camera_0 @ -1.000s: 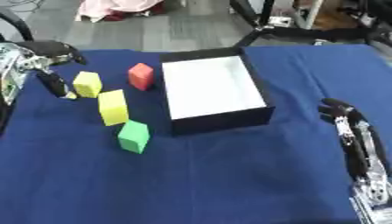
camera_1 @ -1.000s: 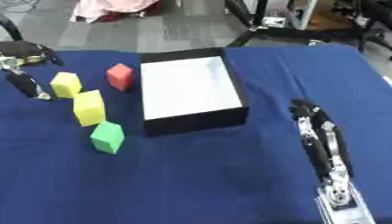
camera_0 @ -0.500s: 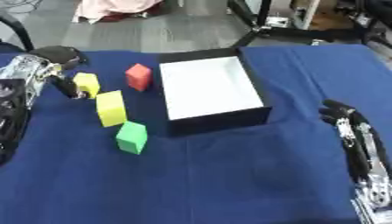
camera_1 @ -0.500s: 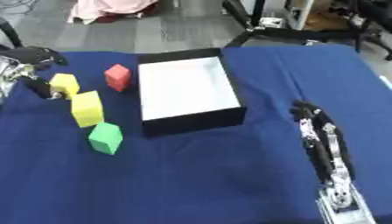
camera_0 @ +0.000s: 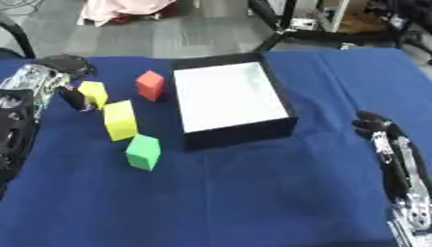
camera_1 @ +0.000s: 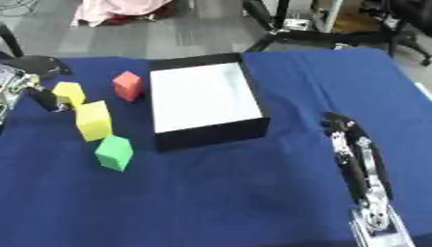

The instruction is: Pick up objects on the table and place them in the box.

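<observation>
Your desk wears smooth blue cloth. On it a black box with a white floor lies open; red, green and two yellow blocks sit left of it. Your left hand curls beside the smaller yellow block; your right hand rests straight-fingered, lower right.

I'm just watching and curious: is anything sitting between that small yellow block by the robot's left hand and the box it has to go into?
Yes. The red block stands on the cloth between the small yellow block and the box's near wall. The left hand is already at the yellow block, nothing between them; lifting it over the red one should avoid a bump.
</observation>
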Motion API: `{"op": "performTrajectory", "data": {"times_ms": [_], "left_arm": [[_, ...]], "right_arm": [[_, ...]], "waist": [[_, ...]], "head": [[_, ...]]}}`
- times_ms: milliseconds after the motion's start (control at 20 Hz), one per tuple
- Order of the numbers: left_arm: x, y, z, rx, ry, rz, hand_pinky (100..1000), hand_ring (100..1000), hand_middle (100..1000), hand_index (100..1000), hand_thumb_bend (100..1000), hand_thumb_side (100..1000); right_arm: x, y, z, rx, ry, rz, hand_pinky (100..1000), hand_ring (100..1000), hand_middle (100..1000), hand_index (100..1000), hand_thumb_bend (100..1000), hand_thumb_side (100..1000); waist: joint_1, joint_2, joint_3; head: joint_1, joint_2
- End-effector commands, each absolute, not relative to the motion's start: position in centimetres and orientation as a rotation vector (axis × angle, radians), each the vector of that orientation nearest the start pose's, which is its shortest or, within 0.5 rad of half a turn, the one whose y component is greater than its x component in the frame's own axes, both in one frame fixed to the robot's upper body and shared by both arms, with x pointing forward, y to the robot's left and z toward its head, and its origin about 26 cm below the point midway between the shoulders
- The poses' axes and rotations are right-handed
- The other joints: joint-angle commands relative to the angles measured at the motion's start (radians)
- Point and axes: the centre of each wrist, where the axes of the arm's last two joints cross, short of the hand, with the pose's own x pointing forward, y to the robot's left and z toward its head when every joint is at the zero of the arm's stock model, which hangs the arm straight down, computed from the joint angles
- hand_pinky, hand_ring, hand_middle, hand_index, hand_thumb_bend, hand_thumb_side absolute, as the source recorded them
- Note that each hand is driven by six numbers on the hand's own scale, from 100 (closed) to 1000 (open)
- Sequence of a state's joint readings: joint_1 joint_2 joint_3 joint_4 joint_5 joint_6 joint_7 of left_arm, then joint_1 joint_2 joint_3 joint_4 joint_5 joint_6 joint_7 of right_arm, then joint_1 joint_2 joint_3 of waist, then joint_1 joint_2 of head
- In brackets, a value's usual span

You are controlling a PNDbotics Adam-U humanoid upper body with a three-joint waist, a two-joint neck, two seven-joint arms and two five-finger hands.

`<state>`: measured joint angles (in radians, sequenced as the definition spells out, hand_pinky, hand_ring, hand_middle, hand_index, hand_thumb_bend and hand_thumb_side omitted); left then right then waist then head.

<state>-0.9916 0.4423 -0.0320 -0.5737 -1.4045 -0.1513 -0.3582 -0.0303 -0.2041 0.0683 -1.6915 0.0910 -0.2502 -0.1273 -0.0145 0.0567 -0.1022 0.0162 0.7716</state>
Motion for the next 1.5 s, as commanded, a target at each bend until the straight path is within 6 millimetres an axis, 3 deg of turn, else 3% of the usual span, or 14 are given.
{"op": "performTrajectory", "data": {"times_ms": [50, 850, 1050, 1250, 1500], "left_arm": [[49.3, 33.5, 15.9, 1.138, -0.822, -1.560, 879, 771, 798, 888, 411, 268], [49.1, 33.2, 13.9, 1.158, -0.724, -1.556, 876, 768, 797, 886, 378, 276], [49.0, 33.3, 13.8, 1.176, -0.717, -1.559, 830, 666, 687, 819, 353, 222], [49.0, 33.4, 14.3, 1.241, -0.740, -1.538, 728, 509, 500, 670, 282, 136], [49.3, 33.2, 17.2, 1.338, -0.899, -1.486, 716, 481, 463, 639, 246, 123]], "right_arm": [[28.5, -26.6, 4.0, -0.214, -1.990, 0.216, 817, 797, 782, 790, 100, 838], [28.6, -26.6, 4.0, -0.207, -1.991, 0.215, 818, 798, 783, 791, 100, 842], [28.5, -26.6, 4.0, -0.208, -1.989, 0.212, 818, 798, 783, 791, 100, 842], [28.5, -26.6, 3.9, -0.207, -1.988, 0.211, 818, 798, 783, 791, 100, 841], [28.5, -26.7, 3.9, -0.211, -1.986, 0.210, 818, 798, 782, 791, 100, 841]], "waist": [[-0.001, -0.027, -0.001], [-0.007, -0.019, -0.011], [-0.007, -0.020, -0.011], [-0.007, -0.021, -0.010], [-0.006, -0.024, -0.004]], "head": [[0.002, -0.002], [0.003, -0.002], [0.003, -0.002], [0.003, -0.002], [0.000, -0.002]]}}
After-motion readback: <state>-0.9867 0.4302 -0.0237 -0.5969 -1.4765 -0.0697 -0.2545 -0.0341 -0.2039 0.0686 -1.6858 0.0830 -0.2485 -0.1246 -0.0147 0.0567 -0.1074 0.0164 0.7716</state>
